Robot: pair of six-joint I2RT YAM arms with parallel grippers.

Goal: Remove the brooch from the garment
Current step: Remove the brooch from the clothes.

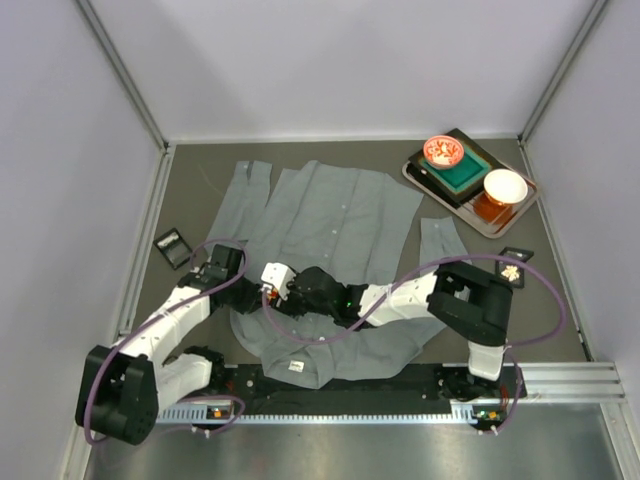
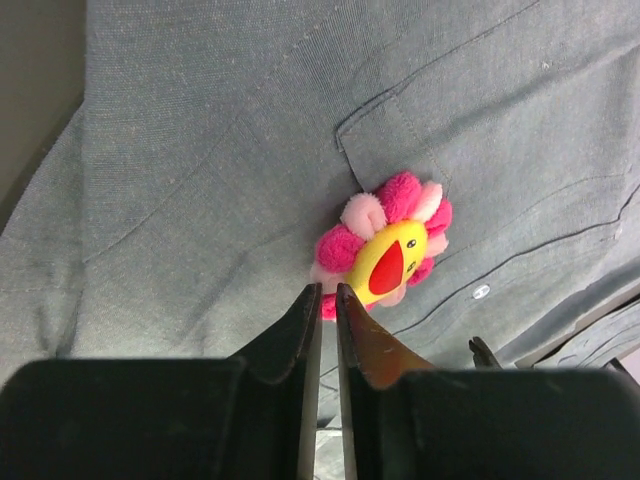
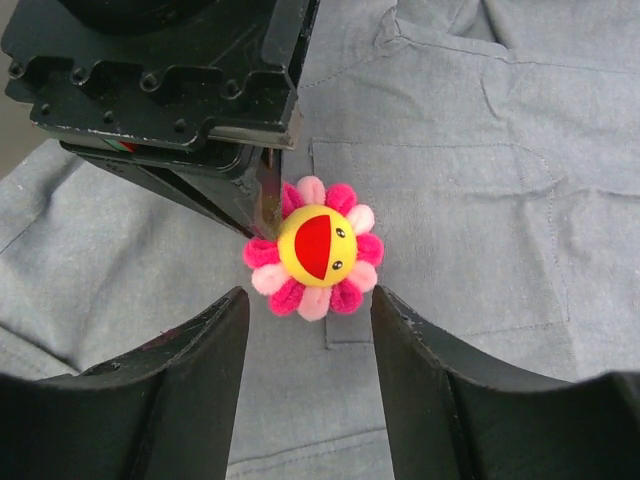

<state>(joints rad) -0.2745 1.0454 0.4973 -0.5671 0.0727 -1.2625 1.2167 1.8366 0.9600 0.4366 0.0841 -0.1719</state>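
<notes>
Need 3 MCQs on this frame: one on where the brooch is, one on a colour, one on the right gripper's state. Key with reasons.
1. On the shirt, the brooch sits: A on the collar; B beside the pocket; C on a sleeve.
2. The brooch's centre is: A yellow; B blue; C white.
3. The right gripper is: A shut on the brooch; B shut on cloth; C open.
Key: 1 B, it lies at the pocket's edge. 2 A, a yellow face with a red mouth and pink petals. 3 C, its fingers stand apart on either side of the brooch, touching nothing.
</notes>
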